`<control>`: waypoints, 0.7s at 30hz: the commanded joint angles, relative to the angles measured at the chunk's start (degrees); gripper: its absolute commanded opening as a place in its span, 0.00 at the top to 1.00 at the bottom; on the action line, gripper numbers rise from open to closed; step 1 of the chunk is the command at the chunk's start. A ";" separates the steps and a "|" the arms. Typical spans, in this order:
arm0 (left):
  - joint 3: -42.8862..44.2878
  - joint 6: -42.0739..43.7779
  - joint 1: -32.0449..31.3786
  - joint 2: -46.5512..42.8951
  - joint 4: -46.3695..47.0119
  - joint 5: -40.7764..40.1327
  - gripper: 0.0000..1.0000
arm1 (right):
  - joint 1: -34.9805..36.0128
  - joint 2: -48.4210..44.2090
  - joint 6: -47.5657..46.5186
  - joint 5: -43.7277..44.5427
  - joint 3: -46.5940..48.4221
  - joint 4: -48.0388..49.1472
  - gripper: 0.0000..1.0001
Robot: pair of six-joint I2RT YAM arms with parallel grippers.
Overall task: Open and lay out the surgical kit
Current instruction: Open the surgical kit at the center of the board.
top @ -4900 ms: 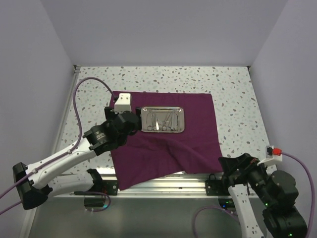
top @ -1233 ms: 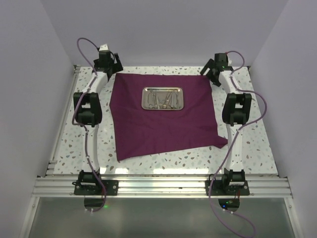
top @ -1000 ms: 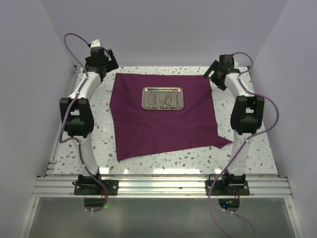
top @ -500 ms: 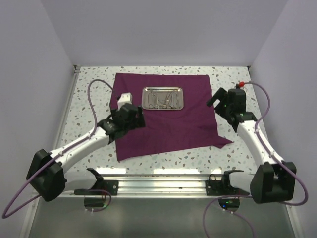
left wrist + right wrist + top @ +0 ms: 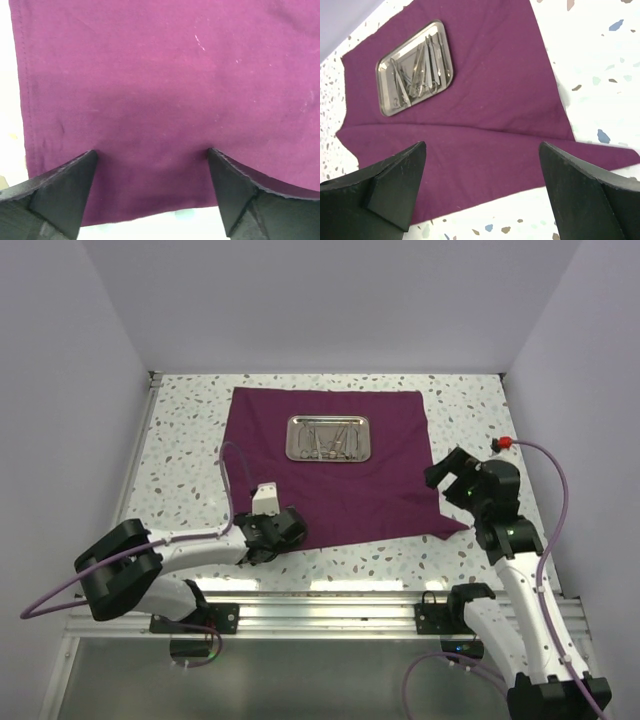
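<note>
1. Cloth wrap (image 5: 330, 485), dark purple woven fabric, is lying opened out flat on the speckled table (image 5: 480, 410). It is spreading under and around the steel tray (image 5: 329, 438) on every side, widest on the tray's near side.
2. The tray, a shiny rectangle with rounded corners and a raised rim, is holding thin steel instruments (image 5: 417, 67). They are bunched crosswise, with ring handles showing among them; single pieces are hard to tell apart.
3. A soft ridge is running across the fabric on the tray's near side, toward the pointed corner to the tray's near right.
4. The left gripper (image 5: 151, 154) is hovering low over the stitched hem, near-left of the tray and well apart from it. Its black wedge-shaped fingers are standing wide apart with nothing between them; whether the tips are touching the fabric cannot be told.
5. The right gripper (image 5: 482, 146) is hanging near-right of the tray, fingers spread wide and holding nothing.
</note>
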 commanded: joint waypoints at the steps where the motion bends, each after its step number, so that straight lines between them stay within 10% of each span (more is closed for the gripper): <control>1: 0.15 -3.92 -0.28 2.66 4.16 -1.87 0.06 | 0.32 -0.49 -2.80 -0.71 -1.31 -3.51 0.02; 3: -0.46 -3.92 -0.37 2.84 4.34 -1.61 0.23 | 0.24 -0.40 -3.51 -0.36 -1.66 -3.95 0.02; 4: -0.99 -4.01 -0.54 2.41 4.17 -1.43 0.62 | 0.24 -0.49 -4.03 -0.35 -1.92 -4.13 0.02; 7: -3.54 -4.27 -0.46 0.22 3.47 0.06 1.00 | 0.24 -0.40 -4.74 -0.09 -2.45 -4.04 0.02; 21: 2.07 -22.17 -12.32 -19.39 -36.22 -1.08 1.00 | 0.24 -1.19 -5.62 -1.32 0.80 -6.06 0.02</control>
